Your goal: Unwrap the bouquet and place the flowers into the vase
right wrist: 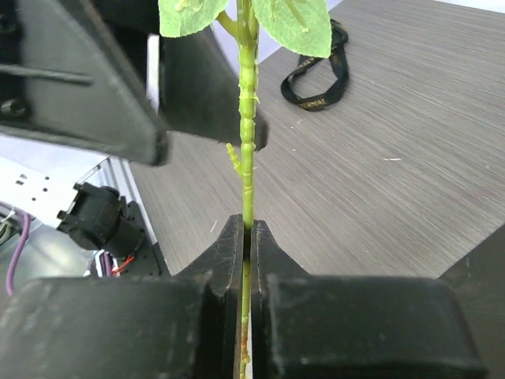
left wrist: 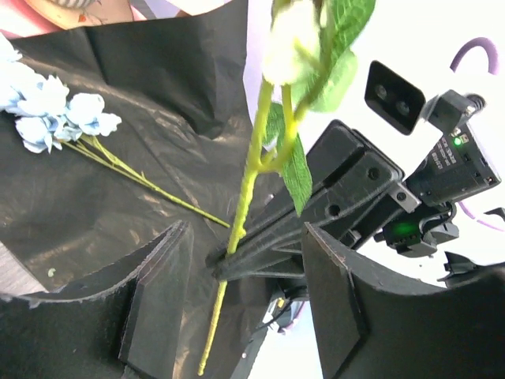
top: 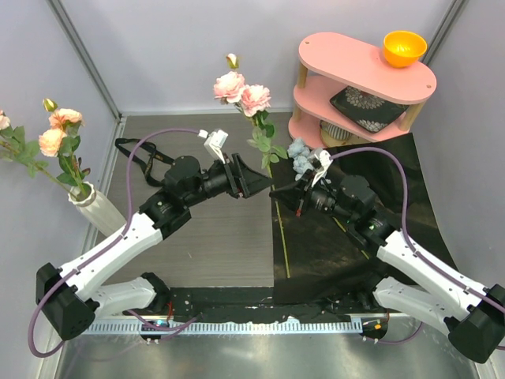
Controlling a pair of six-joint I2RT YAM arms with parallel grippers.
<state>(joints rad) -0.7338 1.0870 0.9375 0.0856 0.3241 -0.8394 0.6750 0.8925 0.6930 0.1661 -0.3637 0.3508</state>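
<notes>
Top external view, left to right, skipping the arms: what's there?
cream ribbed vase holding peach flowers → black ribbon loop → pink-bloomed flower stem → pale-blue flower cluster → black floral-patterned plate → orange bowl

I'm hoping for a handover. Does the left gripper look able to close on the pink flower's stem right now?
Probably yes. The left gripper has its jaws open and they seem to straddle the stem near where the right gripper pinches it, with nothing between its fingers and the stem.
</notes>
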